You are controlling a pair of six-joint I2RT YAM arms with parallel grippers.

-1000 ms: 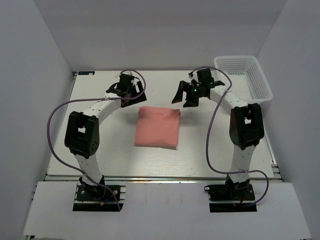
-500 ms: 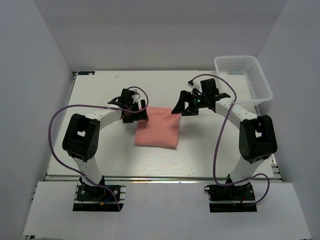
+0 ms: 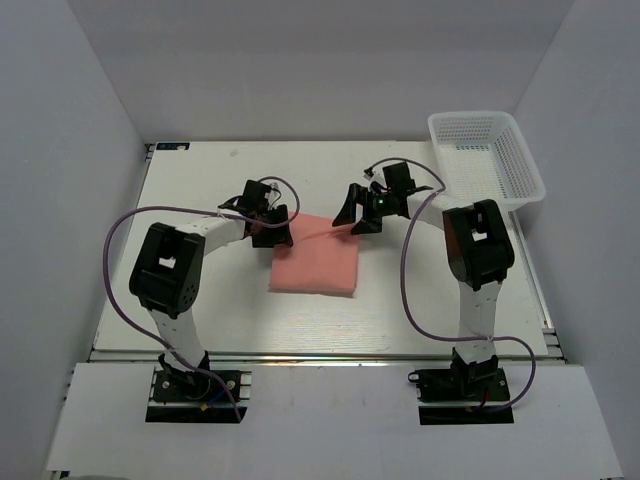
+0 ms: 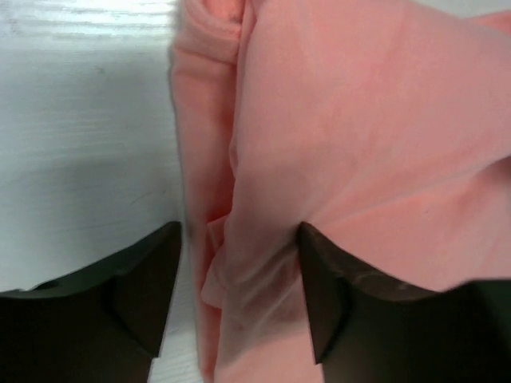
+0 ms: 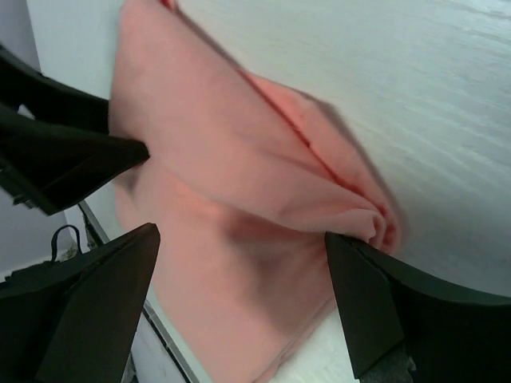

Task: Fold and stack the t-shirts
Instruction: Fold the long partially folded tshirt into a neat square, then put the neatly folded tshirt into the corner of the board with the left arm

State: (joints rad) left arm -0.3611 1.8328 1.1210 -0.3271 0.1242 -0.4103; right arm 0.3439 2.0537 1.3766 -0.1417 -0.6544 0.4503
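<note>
You are looking at a folded salmon-pink t-shirt (image 3: 312,268) lying mid-table (image 3: 190,175). Your left gripper (image 3: 272,236) and right gripper (image 3: 358,222) are at its far corners, fingers spread apart (neither is pinching the cloth).

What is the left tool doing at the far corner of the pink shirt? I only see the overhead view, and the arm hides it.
Observer: Its wrist camera shows the left tool open, with the folded edge of the shirt between its fingers. A strip of bare table separates one finger from the cloth.
Operator: And the right one?
Observer: The right tool is open wide, with a bunched corner of the shirt lying beyond one of its fingers.
</note>
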